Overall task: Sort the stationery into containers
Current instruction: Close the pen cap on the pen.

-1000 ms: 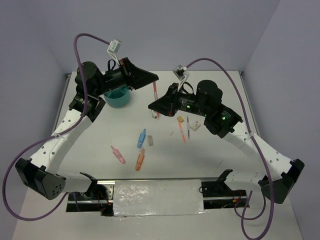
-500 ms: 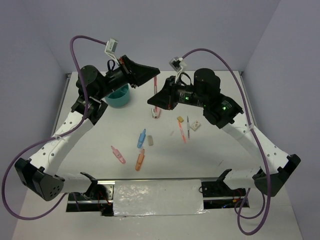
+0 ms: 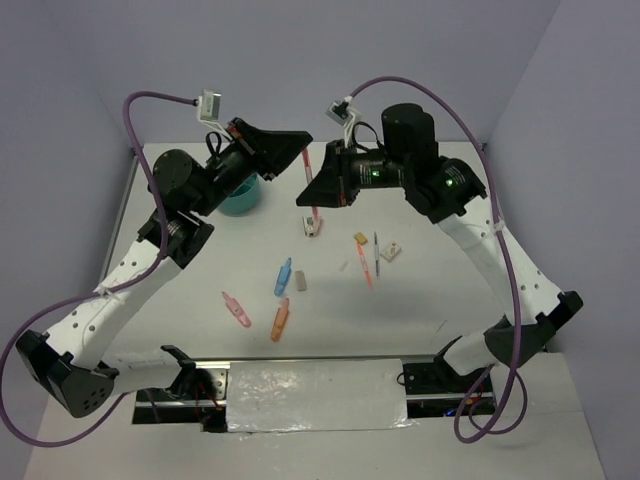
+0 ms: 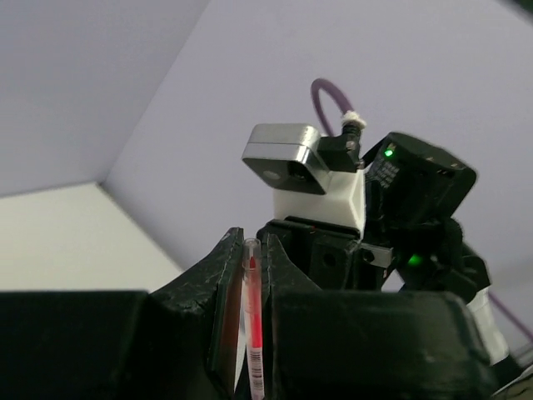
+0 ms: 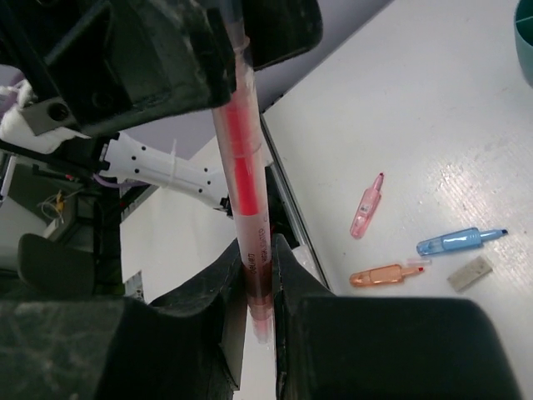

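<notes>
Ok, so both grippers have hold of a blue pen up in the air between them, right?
Not blue. The pen is clear with a red core, as the right wrist view shows. The rest stands: the left gripper and the right gripper both hold it between them.

Both arms have risen. The right tool has lifted the thin clear red-ink pen higher, and the left tool has closed round its upper end.

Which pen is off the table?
The red-ink pen, held by the left end effector and right end effector; the orange pen and dark pen lie flat.
</notes>
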